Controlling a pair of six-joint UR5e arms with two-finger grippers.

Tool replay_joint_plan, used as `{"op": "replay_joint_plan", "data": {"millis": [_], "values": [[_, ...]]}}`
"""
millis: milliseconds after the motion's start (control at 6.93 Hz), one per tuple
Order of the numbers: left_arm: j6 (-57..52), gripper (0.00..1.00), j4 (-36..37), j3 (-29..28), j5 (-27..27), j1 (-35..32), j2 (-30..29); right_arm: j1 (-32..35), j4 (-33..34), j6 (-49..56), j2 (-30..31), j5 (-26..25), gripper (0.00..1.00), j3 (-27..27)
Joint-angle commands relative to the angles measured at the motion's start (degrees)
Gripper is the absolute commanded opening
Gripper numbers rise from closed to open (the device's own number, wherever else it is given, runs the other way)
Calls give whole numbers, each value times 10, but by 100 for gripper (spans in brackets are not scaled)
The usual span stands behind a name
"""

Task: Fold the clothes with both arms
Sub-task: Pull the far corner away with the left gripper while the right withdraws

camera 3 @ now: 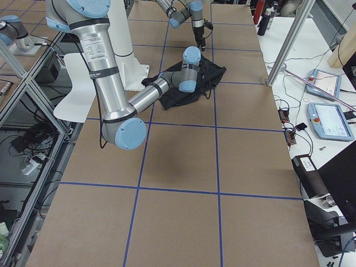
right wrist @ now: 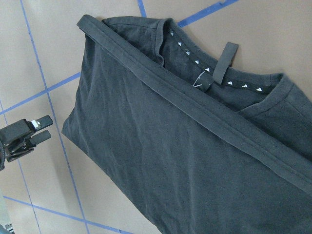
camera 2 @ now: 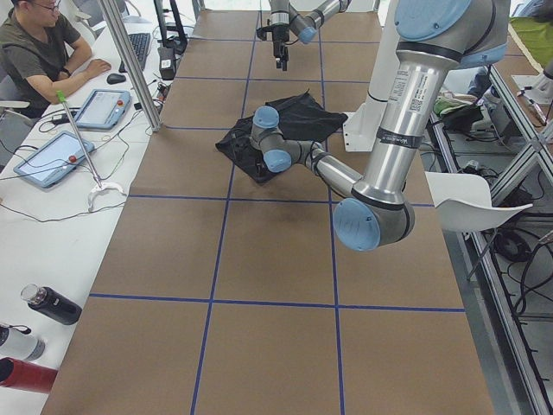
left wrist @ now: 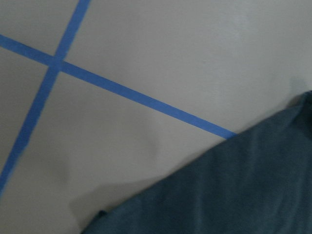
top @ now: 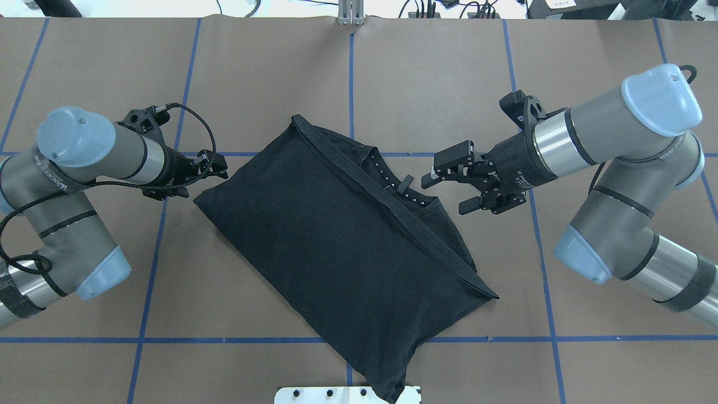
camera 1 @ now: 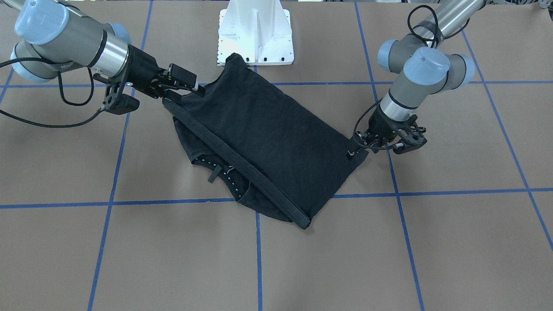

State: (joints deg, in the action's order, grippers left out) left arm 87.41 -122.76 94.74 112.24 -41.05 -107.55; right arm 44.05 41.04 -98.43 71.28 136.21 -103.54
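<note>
The clothes are one black T-shirt [top: 342,235], folded and lying diagonally mid-table, plain side up. A hem band crosses it and the collar [right wrist: 229,83] with its neck tape shows beyond that band. My left gripper [top: 221,167] sits just off the shirt's far-left corner; in the right wrist view the left gripper [right wrist: 46,129] has its fingers wide apart, holding nothing. My right gripper [top: 449,188] is open beside the collar side, clear of the cloth. The left wrist view shows only a shirt edge [left wrist: 234,190] on the table.
The white pedestal base [camera 1: 255,39] stands at the robot's side of the table, and the shirt's near corner reaches it. Blue tape lines [top: 168,340] grid the brown table. Beside the table a person [camera 2: 34,52] sits at a desk with tablets [camera 2: 52,156] and bottles [camera 2: 52,304].
</note>
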Motion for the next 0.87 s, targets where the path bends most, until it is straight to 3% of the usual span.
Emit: {"op": "replay_joint_plan", "data": {"millis": [0,577,721], "values": [[0,100,0,-10,-1,6,6,4,1,0,2,0,100,1],[2,99,-1,-23,-3,25,1,8,1,1,10,0,100,2],[3,88,-1,-25,-11,27,-1,9,1,0,11,1,100,2]]}}
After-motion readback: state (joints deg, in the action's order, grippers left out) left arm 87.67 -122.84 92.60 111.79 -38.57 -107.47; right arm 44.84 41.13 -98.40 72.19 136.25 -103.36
